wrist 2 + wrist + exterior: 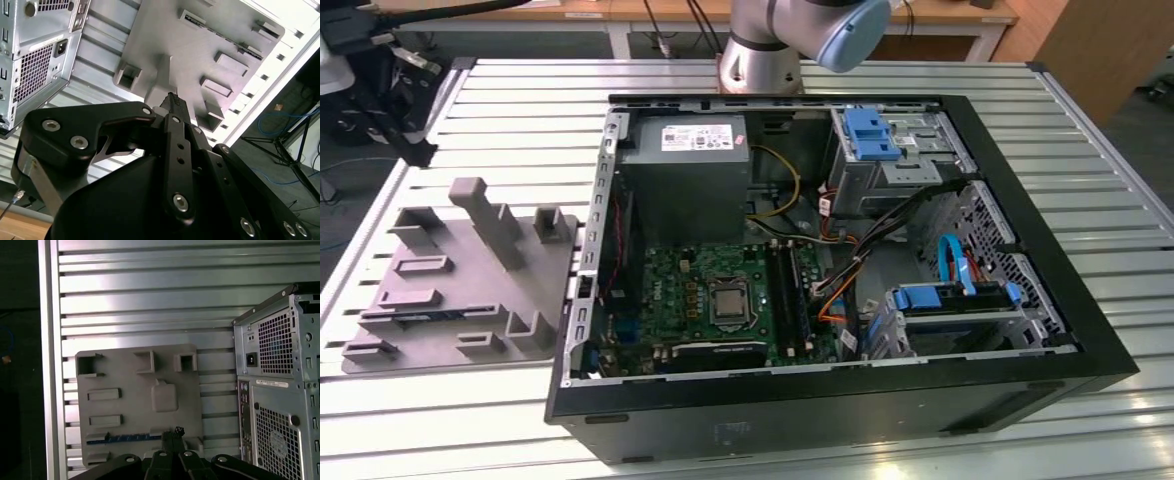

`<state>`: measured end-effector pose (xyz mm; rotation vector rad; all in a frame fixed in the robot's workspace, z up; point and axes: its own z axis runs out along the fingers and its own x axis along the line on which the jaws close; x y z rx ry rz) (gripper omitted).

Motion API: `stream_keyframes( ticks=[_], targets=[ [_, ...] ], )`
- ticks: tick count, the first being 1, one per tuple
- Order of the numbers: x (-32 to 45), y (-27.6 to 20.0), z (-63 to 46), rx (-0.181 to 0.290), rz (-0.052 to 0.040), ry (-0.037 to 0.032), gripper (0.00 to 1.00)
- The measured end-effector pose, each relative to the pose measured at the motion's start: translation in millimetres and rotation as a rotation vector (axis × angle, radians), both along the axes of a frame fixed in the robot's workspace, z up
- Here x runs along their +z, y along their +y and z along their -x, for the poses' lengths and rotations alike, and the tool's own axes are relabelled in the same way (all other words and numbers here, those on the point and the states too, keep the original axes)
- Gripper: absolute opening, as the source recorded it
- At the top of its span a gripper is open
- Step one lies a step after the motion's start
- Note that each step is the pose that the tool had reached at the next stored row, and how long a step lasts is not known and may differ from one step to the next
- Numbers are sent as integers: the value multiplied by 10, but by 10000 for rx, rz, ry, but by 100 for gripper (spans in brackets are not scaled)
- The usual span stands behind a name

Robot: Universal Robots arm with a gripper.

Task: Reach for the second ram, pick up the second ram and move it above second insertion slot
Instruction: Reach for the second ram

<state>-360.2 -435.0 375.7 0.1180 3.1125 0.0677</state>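
Your claw [173,433] hangs above the gray fixture [140,405], tips together, gripping nothing — the second ram [125,438] lies untouched in that fixture. Pickup and the carry to the computer case [1067,330] both remain.

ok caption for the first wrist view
Gripper over the grey tray where the second ram sits, computer case alongside

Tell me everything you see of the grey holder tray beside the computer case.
The grey holder tray looks like matte moulded plastic: a flat base with raised posts, blocks and narrow slots. It lies flat on the slatted metal table, at the exterior view's left of the open computer case. One slot holds a thin ram stick, bluish edge showing. The gripper hangs above it.
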Motion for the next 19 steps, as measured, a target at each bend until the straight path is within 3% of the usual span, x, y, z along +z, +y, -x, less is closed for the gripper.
stream_keyframes(
  ticks=[19],
  targets=[
    [-114,-200,120,0,0,0,11]
  ],
)
